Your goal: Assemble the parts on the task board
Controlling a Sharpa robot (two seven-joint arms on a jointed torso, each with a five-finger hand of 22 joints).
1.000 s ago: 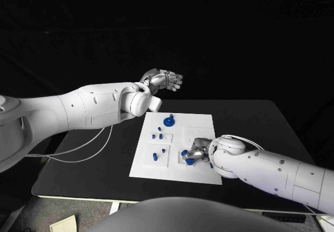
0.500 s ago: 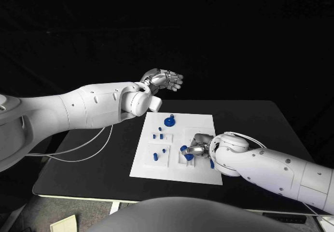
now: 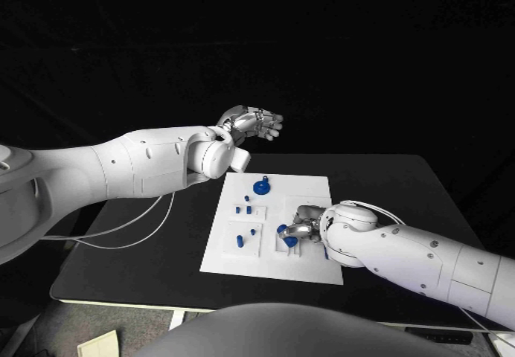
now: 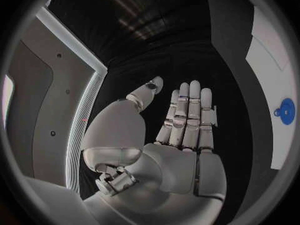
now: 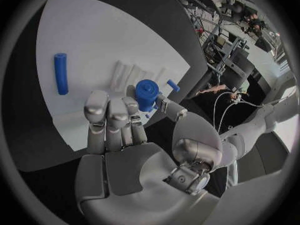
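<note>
Right hand [image 3: 304, 230] gripping blue cylinder [image 5: 147, 94], seemingly upright, over board [image 3: 311, 186]; left hand [image 3: 253, 123] hovering open, well apart.

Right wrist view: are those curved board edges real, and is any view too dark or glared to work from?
Right wrist view: the task board edges bow from fisheye; the blue part at the right robot hand is clear. Head view: the board is bright and straight-edged, the surroundings black. Left wrist view: dim, with the left robot hand readable.
</note>
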